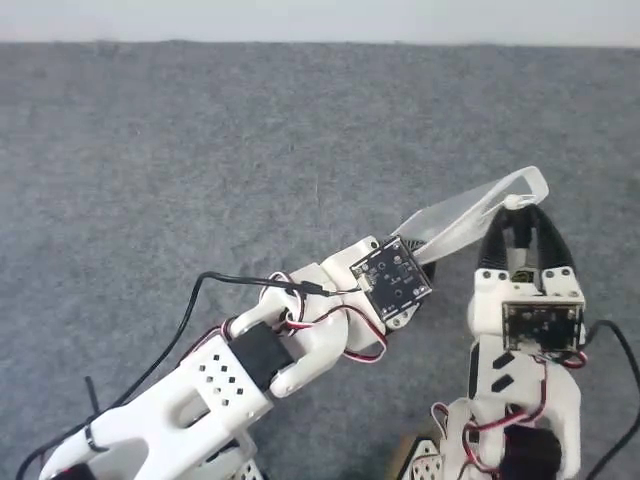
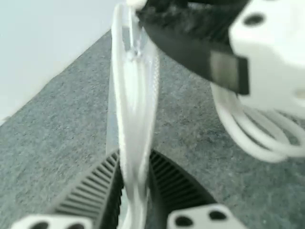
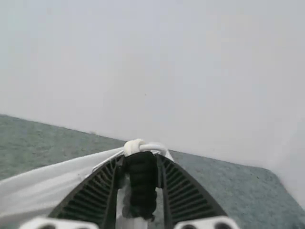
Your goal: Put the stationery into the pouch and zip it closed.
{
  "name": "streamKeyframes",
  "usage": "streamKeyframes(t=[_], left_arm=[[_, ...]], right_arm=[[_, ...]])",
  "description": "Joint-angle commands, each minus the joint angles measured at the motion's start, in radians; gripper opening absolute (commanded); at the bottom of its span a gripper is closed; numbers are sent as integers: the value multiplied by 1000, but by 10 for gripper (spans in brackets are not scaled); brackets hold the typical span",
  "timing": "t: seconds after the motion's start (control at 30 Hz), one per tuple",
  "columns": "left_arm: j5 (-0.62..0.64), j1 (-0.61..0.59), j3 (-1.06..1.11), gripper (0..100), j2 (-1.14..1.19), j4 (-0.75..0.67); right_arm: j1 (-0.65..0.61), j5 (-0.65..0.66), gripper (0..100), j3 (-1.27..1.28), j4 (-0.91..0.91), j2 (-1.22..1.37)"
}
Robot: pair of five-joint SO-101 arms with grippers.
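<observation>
A translucent white pouch (image 1: 470, 215) hangs off the grey table, stretched between both grippers. My left gripper (image 1: 422, 247) is shut on its lower end; in the left wrist view the pouch (image 2: 136, 95) runs edge-on between the ribbed fingers of that gripper (image 2: 135, 162). My right gripper (image 1: 518, 205) is shut at the pouch's upper end on the white zipper pull (image 3: 136, 146), which sits at the tips of that gripper (image 3: 140, 160). The pouch body (image 3: 43, 188) trails off to one side there. The right gripper's black fingers (image 2: 190, 33) also show above the pouch's zipper edge. I cannot make out what is inside the pouch.
Grey carpet-like table surface (image 1: 200, 150) spreads open to the left and back, ending at a pale wall (image 1: 320, 18). Black and white cables (image 1: 190, 300) loop around the left arm near the front.
</observation>
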Motion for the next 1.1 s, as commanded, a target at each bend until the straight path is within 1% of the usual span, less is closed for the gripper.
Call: streamKeyframes(t=[0.0,0.23,0.43,0.7,0.8,0.9,1.0,1.07], left_arm=[[20,-3,25,7,-8,2],[20,-3,25,7,-8,3],[20,-3,25,7,-8,3],[20,-3,25,7,-8,3],[20,-3,25,7,-8,3],[20,-3,25,7,-8,3],[20,-3,25,7,-8,3],[20,-3,25,7,-8,3]], right_arm=[[71,-8,6,-2,-71,-4],[131,-6,6,43,-148,-4],[153,51,6,127,-283,-4],[220,83,6,141,-338,7],[254,84,6,133,-384,81],[275,78,6,92,-430,217],[305,75,6,9,-433,367],[332,51,6,-37,-435,447]])
